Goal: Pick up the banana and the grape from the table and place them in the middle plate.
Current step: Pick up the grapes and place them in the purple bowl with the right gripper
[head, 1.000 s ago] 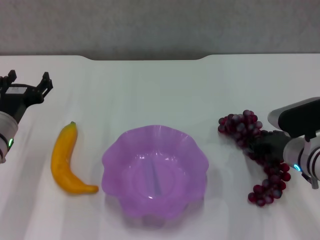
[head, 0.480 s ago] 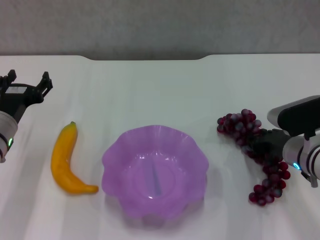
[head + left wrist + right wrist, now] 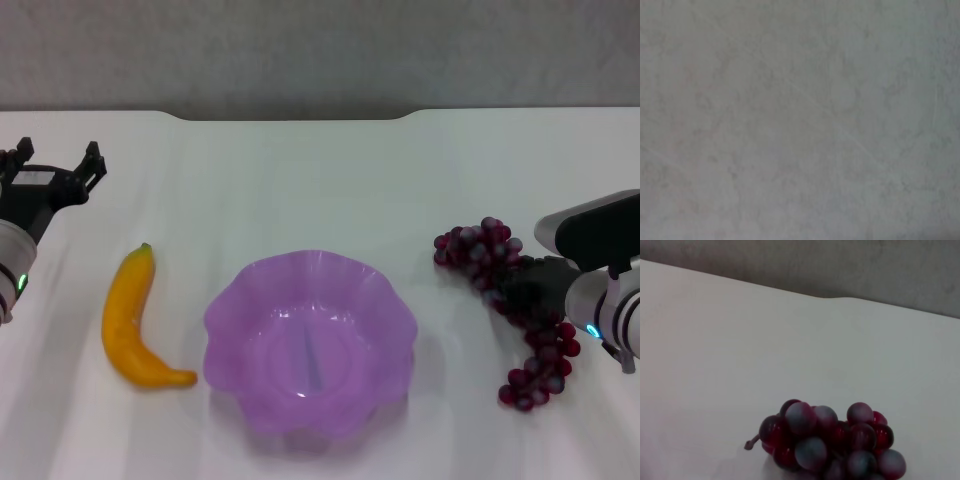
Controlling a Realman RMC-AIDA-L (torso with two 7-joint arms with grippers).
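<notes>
From my station, the left end effector sits at the far left of the surface, its fingers spread wide and holding nothing, well apart from any fruit; I judge this arm idle. Its wrist view shows only a blank grey field.

The banana lies flat on the surface just left of the plate, not touching the rim, stem tip pointing away from me. It is untouched.

The plate stands in the middle and has nothing in it.

The grapes lie on the surface to the right of the plate, near but apart from it. The right end effector is down at the middle of the bunch; I cannot tell whether it has closed. The right wrist view shows the bunch's end resting on the surface.

Assessment: neither fruit is placed. The grape pickup appears to be in hand; both transfers remain.
</notes>
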